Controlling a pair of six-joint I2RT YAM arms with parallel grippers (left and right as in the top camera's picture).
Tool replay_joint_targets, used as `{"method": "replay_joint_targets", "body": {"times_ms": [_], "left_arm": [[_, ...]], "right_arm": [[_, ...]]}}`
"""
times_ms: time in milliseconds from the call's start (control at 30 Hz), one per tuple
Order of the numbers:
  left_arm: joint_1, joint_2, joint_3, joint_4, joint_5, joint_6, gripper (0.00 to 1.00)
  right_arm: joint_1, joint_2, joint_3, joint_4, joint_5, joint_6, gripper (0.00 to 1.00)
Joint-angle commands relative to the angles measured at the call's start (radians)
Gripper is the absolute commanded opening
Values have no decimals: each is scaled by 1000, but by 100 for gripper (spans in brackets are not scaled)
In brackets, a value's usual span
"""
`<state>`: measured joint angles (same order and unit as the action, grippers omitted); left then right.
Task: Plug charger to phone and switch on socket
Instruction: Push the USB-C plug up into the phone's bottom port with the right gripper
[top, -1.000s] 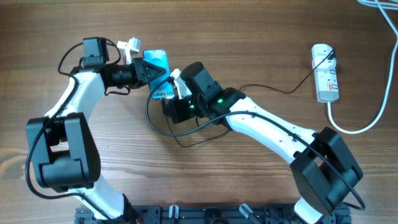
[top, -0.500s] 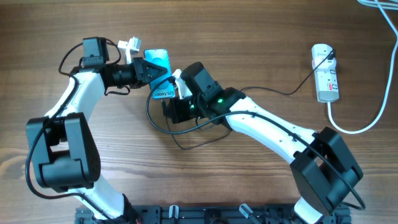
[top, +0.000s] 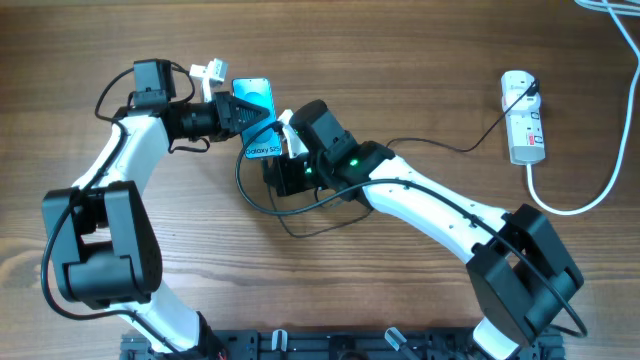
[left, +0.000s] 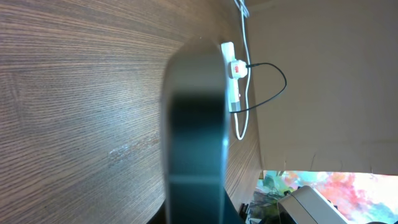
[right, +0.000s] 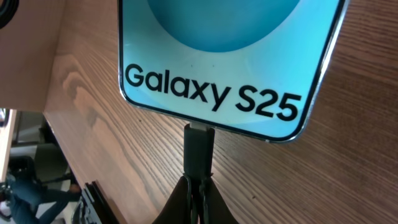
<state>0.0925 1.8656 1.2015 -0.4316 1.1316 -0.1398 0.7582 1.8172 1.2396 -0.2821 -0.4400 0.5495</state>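
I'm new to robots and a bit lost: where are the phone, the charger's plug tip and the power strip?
phone (right: 231, 56), right wrist view, teal screen above the lettering.
charger plug tip (right: 199, 146), right wrist view, black tip below the phone's edge.
power strip (top: 524, 122), overhead view, middle of its white body.

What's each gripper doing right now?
Left gripper: closed, holding the phone.
Right gripper: closed on the charger plug, at the phone's bottom edge.

Open table (top: 440, 60) toward the socket (top: 524, 130), only the thin charger cable (top: 455, 147) across.
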Motion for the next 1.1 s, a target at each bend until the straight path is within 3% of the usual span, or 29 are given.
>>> {"method": "replay_joint_targets", "body": {"times_ms": [0, 367, 667, 1067], "left_arm": [[-14, 1, 0, -1, 46, -2, 4], [-14, 1, 0, -2, 46, -2, 4], [-14, 1, 0, -2, 46, -1, 4], [-23, 1, 0, -2, 46, -2, 4]], "right_arm": [[2, -22, -3, 36, 80, 28, 4], [-1, -22, -3, 79, 130, -16, 4], [-73, -22, -2, 138, -15, -17, 4], [-89, -22, -1, 259, 1, -22, 4]]}}
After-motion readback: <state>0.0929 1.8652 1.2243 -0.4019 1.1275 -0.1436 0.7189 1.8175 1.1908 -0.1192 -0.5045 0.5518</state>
